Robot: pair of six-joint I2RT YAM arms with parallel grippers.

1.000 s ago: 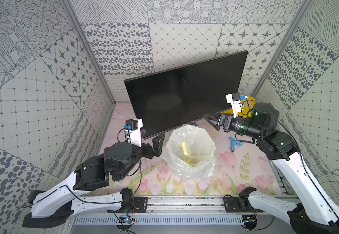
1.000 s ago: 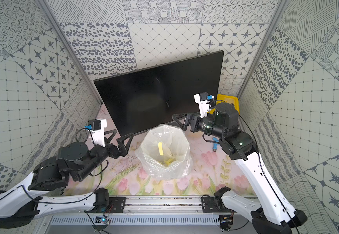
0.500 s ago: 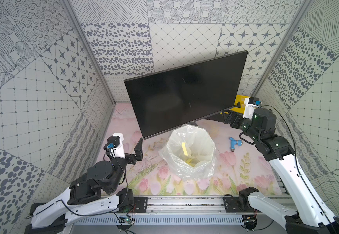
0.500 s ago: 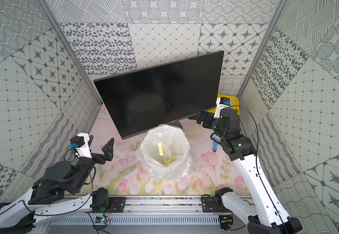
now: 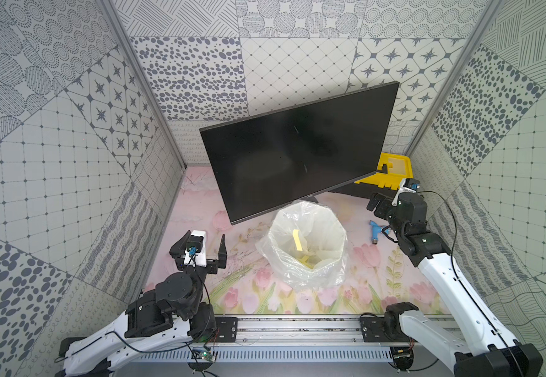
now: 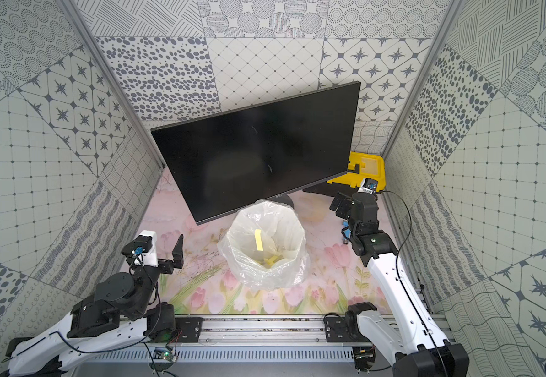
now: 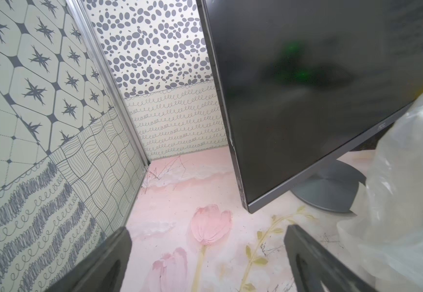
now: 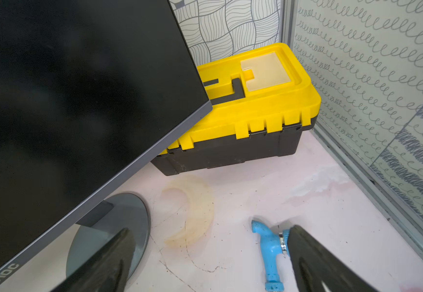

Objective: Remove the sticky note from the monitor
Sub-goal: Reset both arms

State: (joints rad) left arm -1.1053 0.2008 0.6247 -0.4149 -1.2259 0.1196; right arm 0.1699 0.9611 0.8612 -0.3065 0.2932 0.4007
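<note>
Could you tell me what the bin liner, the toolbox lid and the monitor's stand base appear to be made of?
Bin liner: thin translucent plastic film, glossy, crinkled and see-through.
Toolbox lid: hard moulded plastic, satin yellow, with crisp moulded tabs.
Monitor stand base: smooth matte grey disc, metal or painted plastic; unclear which.

Toolbox (image 8: pixel 255 111), bagged bin (image 5: pixel 327 277), blue tool (image 8: pixel 269 250) (perhaps hammer).

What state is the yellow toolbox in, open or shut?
Shut. The toolbox has its yellow lid lying flat on the black base, with no gap showing.
</note>
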